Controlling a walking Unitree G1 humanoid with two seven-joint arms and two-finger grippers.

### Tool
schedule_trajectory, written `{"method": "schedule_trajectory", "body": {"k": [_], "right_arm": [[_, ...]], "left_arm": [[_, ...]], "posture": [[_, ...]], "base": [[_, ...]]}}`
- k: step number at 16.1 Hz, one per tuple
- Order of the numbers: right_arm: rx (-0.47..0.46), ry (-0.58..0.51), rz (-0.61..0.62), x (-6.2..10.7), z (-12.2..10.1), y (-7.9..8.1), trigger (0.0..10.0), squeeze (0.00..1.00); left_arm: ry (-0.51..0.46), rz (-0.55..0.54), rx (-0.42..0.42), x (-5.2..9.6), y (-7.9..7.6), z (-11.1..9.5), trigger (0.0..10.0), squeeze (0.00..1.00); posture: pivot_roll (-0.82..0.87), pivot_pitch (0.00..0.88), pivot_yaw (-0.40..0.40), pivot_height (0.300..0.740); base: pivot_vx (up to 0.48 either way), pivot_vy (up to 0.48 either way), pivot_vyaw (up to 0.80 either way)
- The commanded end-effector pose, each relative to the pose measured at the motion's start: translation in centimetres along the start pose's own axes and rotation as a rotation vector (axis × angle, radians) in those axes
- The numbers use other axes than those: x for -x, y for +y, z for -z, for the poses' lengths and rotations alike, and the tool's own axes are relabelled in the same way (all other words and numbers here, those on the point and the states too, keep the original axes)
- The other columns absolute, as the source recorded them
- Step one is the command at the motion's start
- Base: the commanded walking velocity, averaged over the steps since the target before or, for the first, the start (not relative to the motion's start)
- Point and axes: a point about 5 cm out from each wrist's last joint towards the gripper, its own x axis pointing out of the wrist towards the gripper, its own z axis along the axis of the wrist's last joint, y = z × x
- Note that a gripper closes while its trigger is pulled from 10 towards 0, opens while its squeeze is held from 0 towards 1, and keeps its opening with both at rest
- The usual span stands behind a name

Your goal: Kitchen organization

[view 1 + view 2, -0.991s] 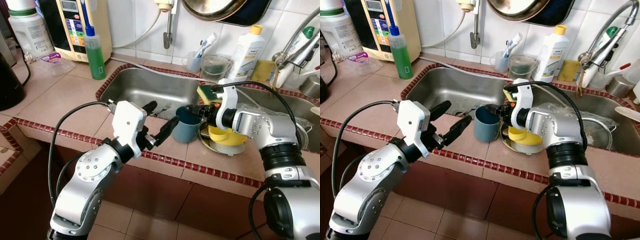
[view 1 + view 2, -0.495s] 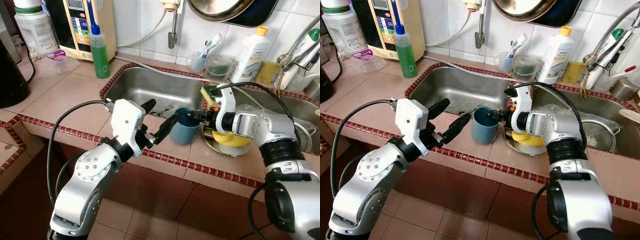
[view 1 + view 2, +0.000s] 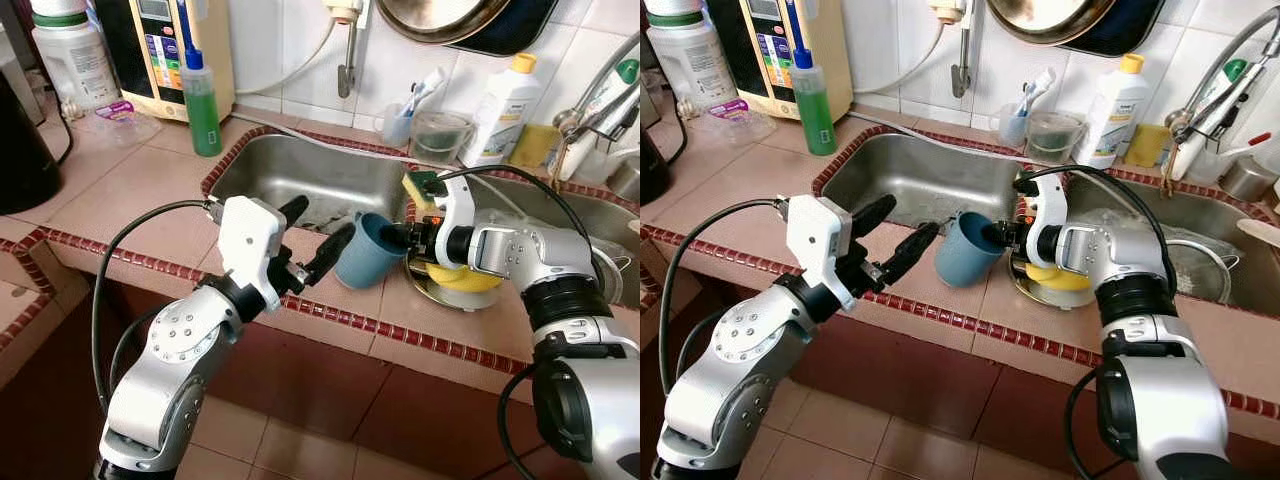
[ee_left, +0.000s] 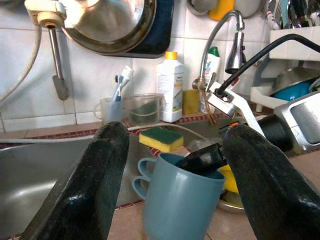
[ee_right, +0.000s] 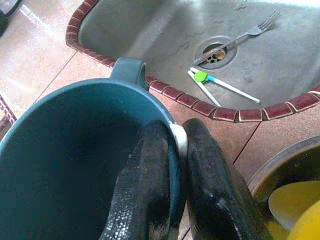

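A blue mug leans over to my right on the tiled counter in front of the sink, its base partly off the tiles. My right gripper is shut on the mug's rim, one finger inside and one outside, as the right wrist view shows. My left gripper is open just to the left of the mug, close to it but apart. In the left wrist view the mug sits between the two spread fingers.
A yellow bowl rests in a metal plate right of the mug. A fork and a white utensil lie in the sink. Green bottle, sponge and white bottle stand behind. The counter edge is near.
The mug stood upright and now leans toward my right gripper, with my right gripper shut on its rim. The left gripper has barely moved. The camera shifted slightly.
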Motion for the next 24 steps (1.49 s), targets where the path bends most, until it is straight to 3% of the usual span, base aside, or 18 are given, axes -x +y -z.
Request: {"method": "schedule_trajectory", "body": {"k": [1,6,9,11,13,14,15,16,17,18,20,24], "right_arm": [[0.010,-0.037,-0.006,0.3,-1.2,0.2,0.0,0.00],[-0.005,-0.097,-0.013,0.2,-1.7,0.3,0.0,0.00],[-0.012,-0.309,-0.027,0.7,-3.8,0.8,0.0,0.00],[-0.028,-0.386,-0.012,0.9,-4.4,0.8,0.0,0.00],[-0.010,-0.580,-0.054,1.7,-5.7,1.5,0.2,0.00],[0.019,-0.652,-0.050,2.0,-6.0,1.7,4.1,0.00],[0.051,-0.738,-0.035,2.5,-6.1,1.9,4.7,0.00],[0.078,-0.805,-0.002,2.8,-5.9,2.0,9.3,0.00],[0.125,-0.856,0.057,3.0,-5.6,2.1,10.0,0.00],[0.229,-0.908,0.128,3.2,-5.0,2.4,10.0,0.00],[0.296,-0.969,0.171,3.7,-4.3,2.7,10.0,0.00],[0.311,-1.008,0.240,3.9,-2.9,3.0,10.0,0.00]], "left_arm": [[-0.016,0.004,-0.005,0.0,-0.1,-0.5,10.0,0.00],[-0.020,-0.011,0.003,0.0,0.0,-0.5,10.0,0.00],[-0.004,-0.078,0.001,0.0,1.2,-0.1,10.0,0.00],[0.010,-0.097,-0.007,0.0,1.6,0.1,10.0,0.00],[0.026,-0.174,-0.014,0.0,2.9,0.3,10.0,0.00],[0.028,-0.218,-0.010,0.2,3.7,0.4,10.0,0.00],[0.031,-0.261,-0.009,0.3,4.4,0.5,10.0,0.00],[0.034,-0.297,-0.017,0.4,5.0,0.6,10.0,0.00],[0.042,-0.335,-0.019,0.5,5.6,0.8,10.0,0.00],[0.044,-0.365,-0.018,0.6,6.2,1.0,10.0,0.00],[0.050,-0.362,-0.012,0.6,6.4,1.2,10.0,0.00],[0.044,-0.360,0.019,0.2,6.6,1.5,10.0,0.00]], "posture": [[-0.07,0.051,-0.062,0.740],[-0.07,0.039,-0.062,0.740],[-0.07,0.034,-0.057,0.740],[-0.07,0.033,-0.057,0.740],[-0.06,0.035,-0.052,0.740],[-0.06,0.035,-0.052,0.740],[-0.06,0.034,-0.049,0.740],[-0.06,0.034,-0.048,0.740],[-0.06,0.034,-0.043,0.740],[-0.06,0.034,-0.038,0.740],[-0.07,0.033,-0.028,0.740],[-0.07,0.023,-0.012,0.740]], "base": [[0.000,0.000,0.00],[0.000,0.000,0.00],[0.000,0.000,0.00],[0.000,0.000,0.00],[0.000,0.000,0.00],[0.000,0.000,0.00],[0.000,0.000,0.00],[0.000,0.000,0.00],[0.000,0.000,0.00],[0.000,0.000,0.00],[0.000,0.000,0.00],[0.000,0.000,0.00]]}}
